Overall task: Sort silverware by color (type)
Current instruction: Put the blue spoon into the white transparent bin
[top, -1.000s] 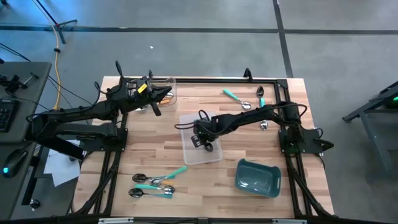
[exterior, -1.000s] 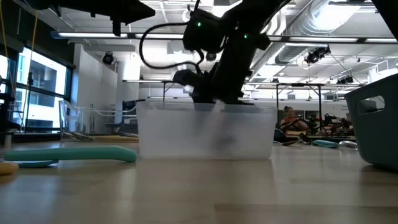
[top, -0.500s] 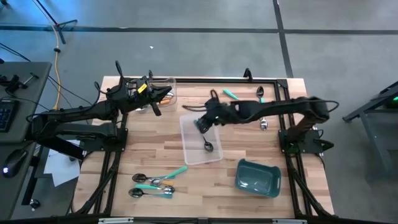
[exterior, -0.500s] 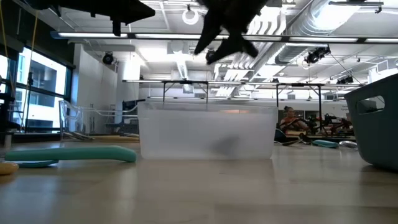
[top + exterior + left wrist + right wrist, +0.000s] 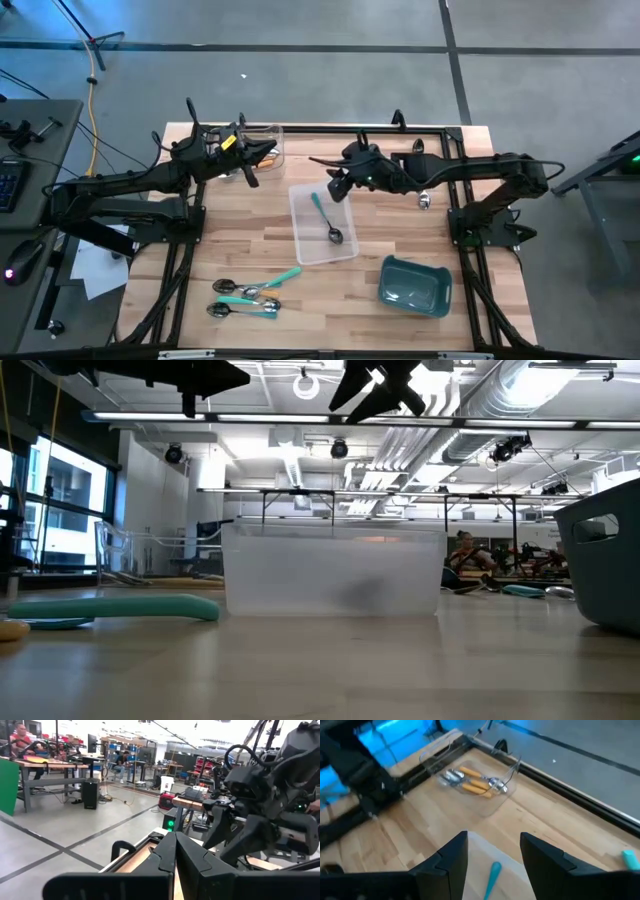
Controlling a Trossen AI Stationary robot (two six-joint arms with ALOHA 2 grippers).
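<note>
Right gripper (image 5: 337, 186) had lifted clear of the centre tray (image 5: 304, 247), fingers wide; teal spoon (image 5: 325, 218) lay inside. Upper-left tray (image 5: 485, 804) held orange spoons (image 5: 472, 780). Left gripper (image 5: 252, 163) fingers closed.

One teal-handled spoon (image 5: 326, 219) lying flat in the centre clear tray. Orange-handled spoons (image 5: 472, 781) in the far tray. Teal spoons (image 5: 247, 292) clustered on the desk's near left.

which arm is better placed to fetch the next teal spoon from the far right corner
Right. The open right gripper hovers above the clear plastic tray, whose far end is near the teal-handled metal spoons at the table's far right. The left gripper sits over the other clear tray holding orange-handled spoons.
</note>
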